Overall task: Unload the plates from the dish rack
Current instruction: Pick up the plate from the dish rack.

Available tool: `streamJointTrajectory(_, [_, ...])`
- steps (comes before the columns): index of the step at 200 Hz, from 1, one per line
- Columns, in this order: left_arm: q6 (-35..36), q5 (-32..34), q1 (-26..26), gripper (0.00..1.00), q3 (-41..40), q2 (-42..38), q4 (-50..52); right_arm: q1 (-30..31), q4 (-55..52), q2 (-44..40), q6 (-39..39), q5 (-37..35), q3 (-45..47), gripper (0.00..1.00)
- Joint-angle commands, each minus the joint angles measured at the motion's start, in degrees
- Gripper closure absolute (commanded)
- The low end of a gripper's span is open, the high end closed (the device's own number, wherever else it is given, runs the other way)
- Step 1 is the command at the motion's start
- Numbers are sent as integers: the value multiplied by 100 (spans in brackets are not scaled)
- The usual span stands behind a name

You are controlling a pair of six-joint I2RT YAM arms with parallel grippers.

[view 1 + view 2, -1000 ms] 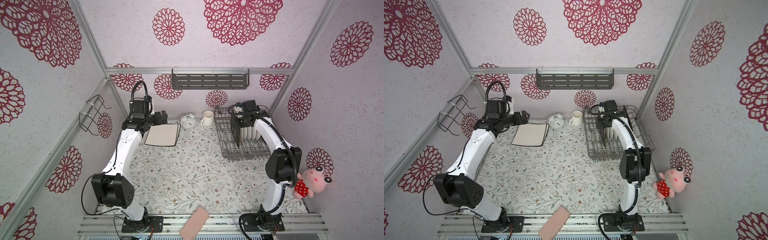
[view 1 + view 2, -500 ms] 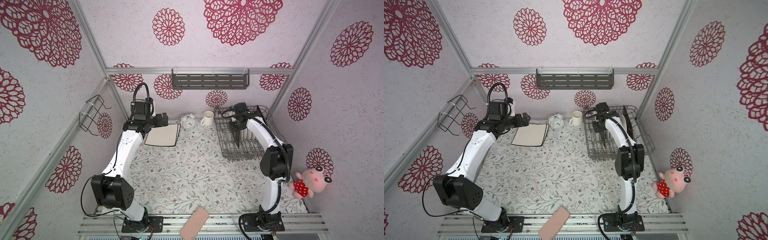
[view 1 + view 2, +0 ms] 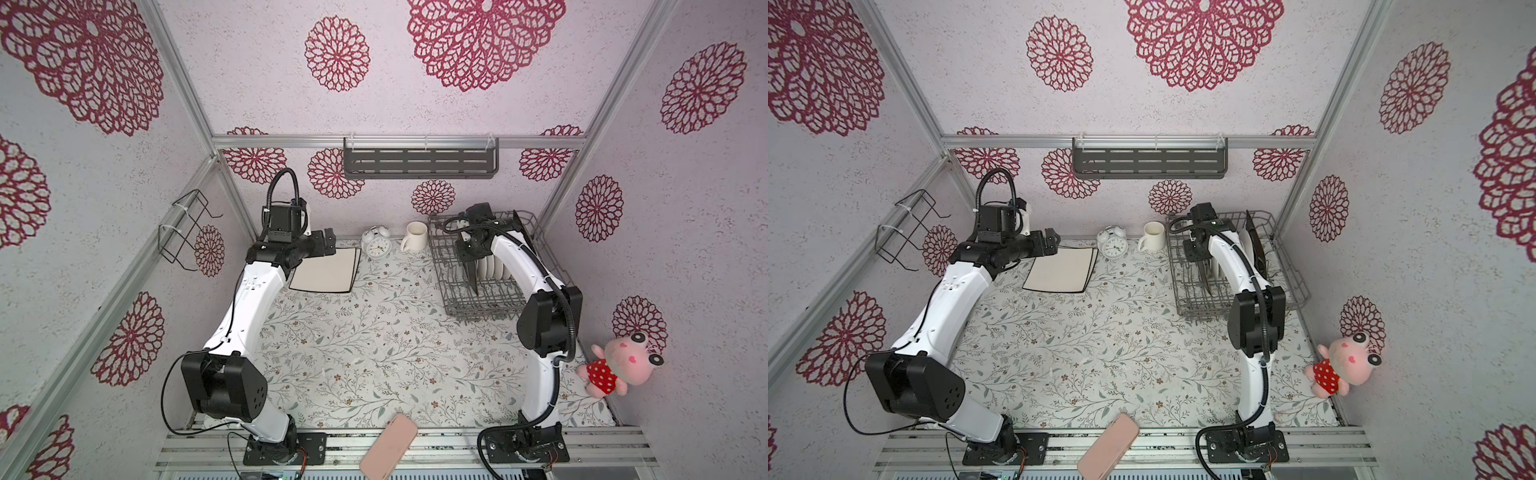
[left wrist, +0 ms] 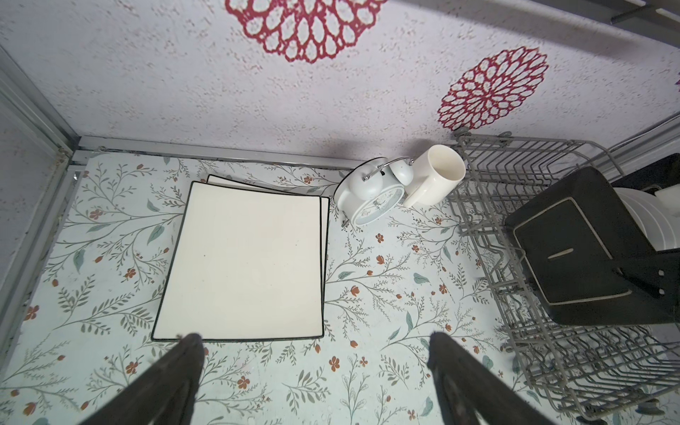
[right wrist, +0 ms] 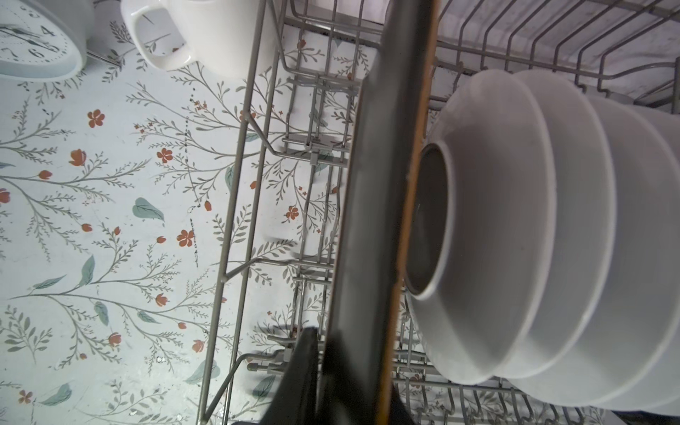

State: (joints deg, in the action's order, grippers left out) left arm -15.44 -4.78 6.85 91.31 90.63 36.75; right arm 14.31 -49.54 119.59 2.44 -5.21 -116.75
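The grey wire dish rack point(image 3: 478, 307) point(image 3: 1196, 307) stands at the back right. At the front of its row, a square plate with a black back point(image 3: 472, 276) point(image 4: 574, 257) point(image 5: 382, 184) stands upright. My right gripper point(image 3: 471, 259) point(image 5: 349, 353) reaches down from above and is shut on its top edge. Round white plates point(image 3: 492, 266) point(image 5: 533, 220) stand right behind it. Another dark plate point(image 3: 1254, 241) leans at the rack's far end. Two cream square plates point(image 3: 326, 272) point(image 4: 243, 265) lie stacked at the back left. My left gripper point(image 3: 330, 245) point(image 4: 312, 338) hangs open and empty above their edge.
A white alarm clock point(image 3: 378, 245) and a white mug point(image 3: 415, 236) stand between the stack and the rack. A pink flat object point(image 3: 388, 446) lies on the front rail. A plush toy point(image 3: 619, 365) sits at the right wall, and a slotted shelf point(image 3: 419, 163) hangs on the back wall.
My right gripper has narrowed its jaws onto the black-backed plate's top edge, and its arm has swung slightly left. The left arm has barely moved and stays open.
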Motion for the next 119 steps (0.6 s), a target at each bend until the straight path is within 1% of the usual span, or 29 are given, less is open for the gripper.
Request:
streamJointTrajectory(1, [104,-50,-9,3,-62,-177,-2,24,134,-198,952,-281,289,100])
streamJointTrajectory(20, [48,-119,-17,3,-86,-177,-35,54,438,-479,1200,-350,566,100])
streamJointTrajectory(37, [-38,-276,-34,3,-97,-190,-102,81,953,-980,1468,-256,1006,100])
streamJointTrajectory(60, [-132,-588,-67,3,-98,-204,-151,90,1715,-1819,2028,193,1706,100])
streamJointTrajectory(86, [-226,-922,-105,3,-29,-211,-100,128,3129,-2981,2781,806,2906,100])
streamJointTrajectory(99, [-237,-999,-114,2,7,-252,-40,142,3554,-3445,3137,1190,3338,100])
streamJointTrajectory(119, [-229,-1172,-145,3,51,-316,88,193,4037,-3947,3400,1409,3852,100])
